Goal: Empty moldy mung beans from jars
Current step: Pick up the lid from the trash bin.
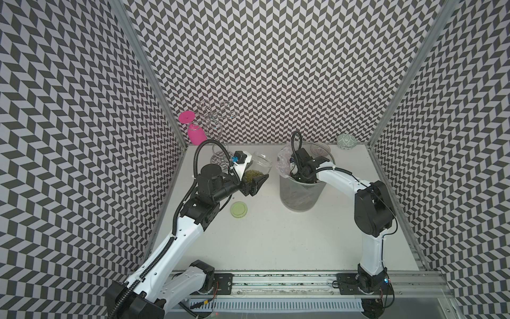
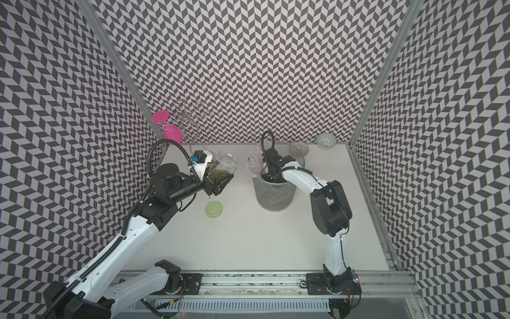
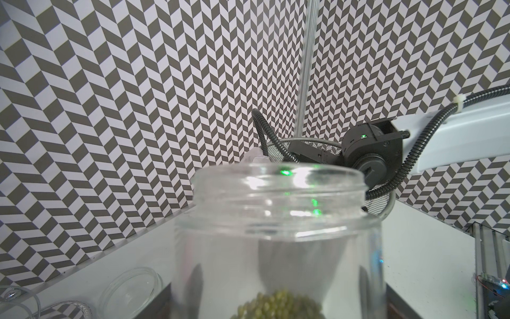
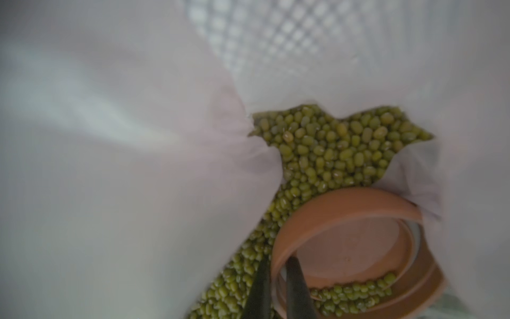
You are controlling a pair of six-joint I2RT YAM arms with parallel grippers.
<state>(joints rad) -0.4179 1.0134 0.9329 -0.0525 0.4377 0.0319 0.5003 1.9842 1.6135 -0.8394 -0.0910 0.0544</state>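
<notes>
Clear glass crowds the left wrist view: the lidless jar sits in the left claw. That claw is spread wide around the jar's body and holds it tilted off the surface. The jar's mouth points toward the bin but stops short of the rim, with open room between them. A small heap of olive-green mung beans lies in the jar's low end. The right claw is sunk inside the bin, out of sight in both top views. Its two dark fingers are pinched nearly together on the wall of the orange-brown lid. This lid lies hollow side up on a bed of beans, with a few grains inside it. The milky liner folds in close around it. The pale green lid lies flat near the left arm, well apart from the bin. Between the two arms, toward the front rail, the surface runs broad and bare.
</notes>
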